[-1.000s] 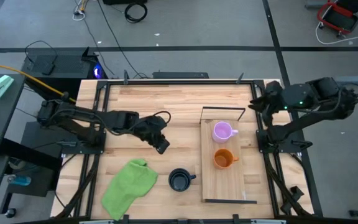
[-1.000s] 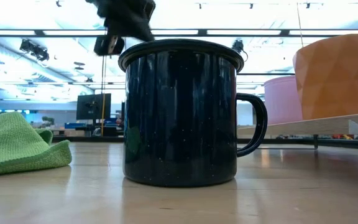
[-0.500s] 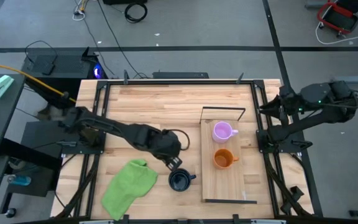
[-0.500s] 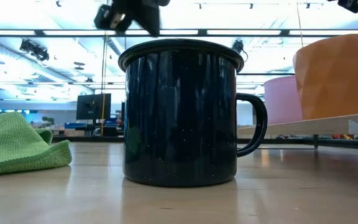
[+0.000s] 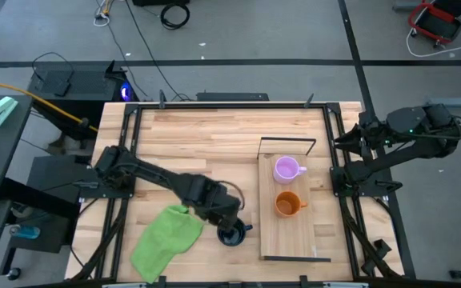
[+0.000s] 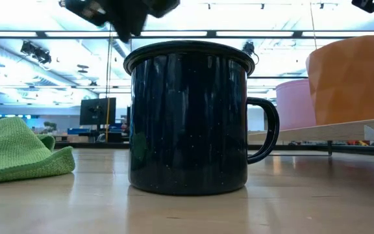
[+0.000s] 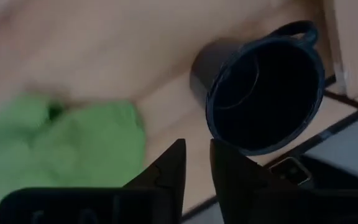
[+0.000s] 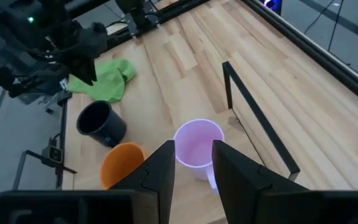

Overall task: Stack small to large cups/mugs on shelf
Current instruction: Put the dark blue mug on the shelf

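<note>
One black mug point(image 5: 231, 234) sits just below the left end effector point(image 5: 224, 219), fingers slightly parted, empty.

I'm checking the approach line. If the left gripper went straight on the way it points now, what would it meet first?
Probably the black mug: the left gripper hangs just above it, aimed down near its rim. Whether it would enter the opening or strike the rim is unclear.

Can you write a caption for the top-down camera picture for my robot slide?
Left gripper hovers over the black enamel mug beside the green cloth; purple mug and orange mug sit on the light-wood shelf.
</note>
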`<state>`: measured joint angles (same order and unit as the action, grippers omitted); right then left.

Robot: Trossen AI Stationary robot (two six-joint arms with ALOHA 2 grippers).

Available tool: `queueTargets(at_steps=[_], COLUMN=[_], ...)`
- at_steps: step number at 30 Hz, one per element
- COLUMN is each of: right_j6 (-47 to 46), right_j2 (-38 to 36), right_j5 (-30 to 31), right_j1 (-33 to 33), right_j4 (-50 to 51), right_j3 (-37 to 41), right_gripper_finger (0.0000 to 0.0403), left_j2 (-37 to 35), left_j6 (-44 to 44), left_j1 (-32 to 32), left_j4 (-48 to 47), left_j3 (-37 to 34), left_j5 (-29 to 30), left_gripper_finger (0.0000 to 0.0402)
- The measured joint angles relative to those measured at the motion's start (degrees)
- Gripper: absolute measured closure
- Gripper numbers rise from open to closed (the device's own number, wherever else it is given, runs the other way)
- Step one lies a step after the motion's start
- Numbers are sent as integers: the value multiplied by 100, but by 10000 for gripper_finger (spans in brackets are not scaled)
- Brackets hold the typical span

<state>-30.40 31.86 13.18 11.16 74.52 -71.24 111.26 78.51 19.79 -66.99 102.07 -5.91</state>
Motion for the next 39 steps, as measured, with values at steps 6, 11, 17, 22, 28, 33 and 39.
queueTargets(at_steps=[6,11,17,22,28,33,39], right_j6=[67,62,-51,-201,-403,-458,-401], right_j2=[0,2,2,2,24,110,271], right_j5=[-21,-21,-21,-20,-21,-21,-160], right_j1=[0,0,0,0,0,0,0], right_j4=[0,0,0,-1,-2,-2,-2], right_j3=[0,-2,-2,-4,-4,-7,-7], right_gripper_finger=[288,288,288,288,288,289,289], left_j2=[0,-2,274,339,397,537,687], left_j6=[1592,2271,2442,2429,2288,2257,2596], left_j1=[483,668,752,785,796,881,988], left_j4=[355,301,407,660,656,769,918], left_j3=[-8,-8,-19,-20,-19,-19,-19], left_j5=[614,1211,1218,1289,1370,1328,1074], left_gripper_finger=[300,294,294,294,294,294,294])
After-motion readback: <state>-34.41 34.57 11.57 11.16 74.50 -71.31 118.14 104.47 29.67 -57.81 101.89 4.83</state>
